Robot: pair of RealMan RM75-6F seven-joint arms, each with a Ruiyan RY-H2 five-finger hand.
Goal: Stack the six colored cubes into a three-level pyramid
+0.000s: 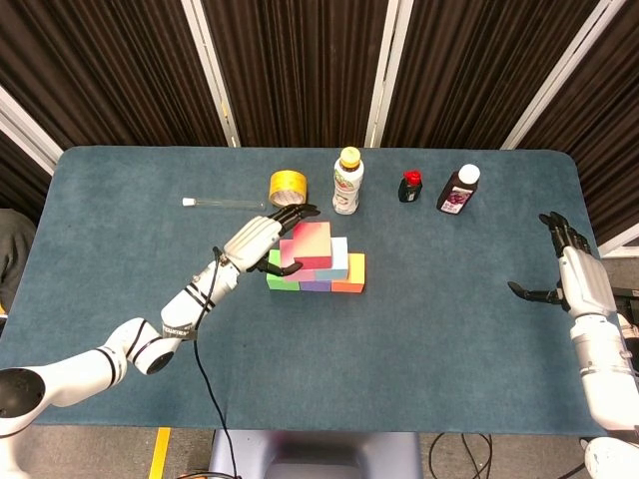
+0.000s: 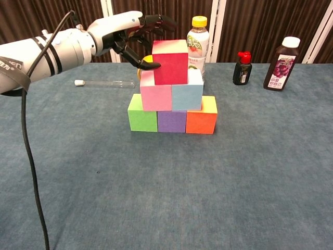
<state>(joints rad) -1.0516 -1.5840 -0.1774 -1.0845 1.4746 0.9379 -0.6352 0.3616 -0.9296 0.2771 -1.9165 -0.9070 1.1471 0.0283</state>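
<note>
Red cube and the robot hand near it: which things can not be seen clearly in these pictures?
- Contact between left robot hand and red cube: the chest view shows the thumb tip at the cube's side; touching or a small gap, unclear.
- Yellow tape roll: chest view, mostly hidden behind hand and cubes.
- Right robot hand: outside the chest view.
- Bottle labels: too small to read.

Lighting: even, bright, overhead; no hard glare. My chest view: soft short shadow on table (image 2: 218, 198) just before bottom cubes. Red cube (image 2: 170, 62) top face washed pale, slight overexposure. Focus: cubes sharp; table nearest camera, before red cube, slightly soft. My left hand (image 2: 136, 39) beside red cube, dark fingers merging with dark curtain (image 2: 161, 8). My head view: table edges bowed, mild wide-angle distortion; curtain dim.
</note>
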